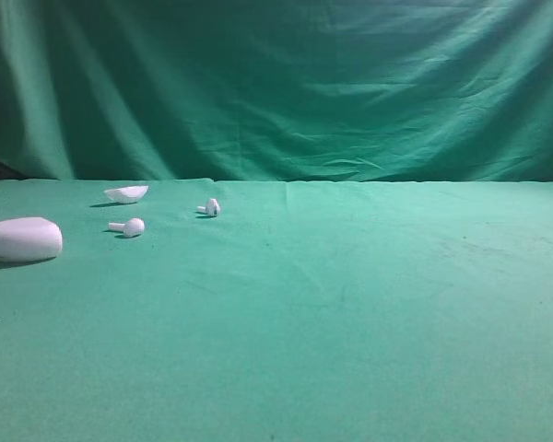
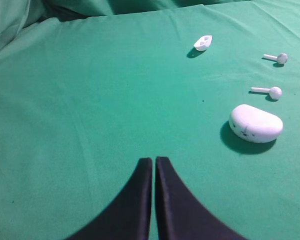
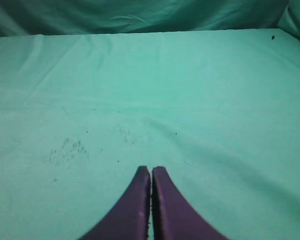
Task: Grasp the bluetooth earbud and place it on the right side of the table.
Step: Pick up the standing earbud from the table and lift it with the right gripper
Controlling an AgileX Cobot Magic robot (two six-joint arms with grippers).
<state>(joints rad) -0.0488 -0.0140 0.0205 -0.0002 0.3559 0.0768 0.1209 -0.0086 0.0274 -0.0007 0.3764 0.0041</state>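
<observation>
Two small white bluetooth earbuds lie on the green table [image 1: 350, 313] at the left: one earbud [image 1: 129, 226] nearer the front, the other earbud [image 1: 210, 208] further back and right. The left wrist view shows them as the near earbud [image 2: 270, 91] and the far earbud [image 2: 279, 58], both to the upper right of my left gripper [image 2: 153, 160]. That gripper is shut and empty, well short of them. My right gripper [image 3: 151, 170] is shut too, over bare green cloth [image 3: 190, 100] with nothing between its fingers. Neither gripper appears in the exterior view.
A big white oval case [image 1: 21, 239] sits at the far left, seen close to the earbuds as the case [image 2: 256, 123]. A shallow white shell [image 1: 126, 193] lies behind them, also the shell [image 2: 203, 42]. Green drape [image 1: 276, 83] hangs behind the table.
</observation>
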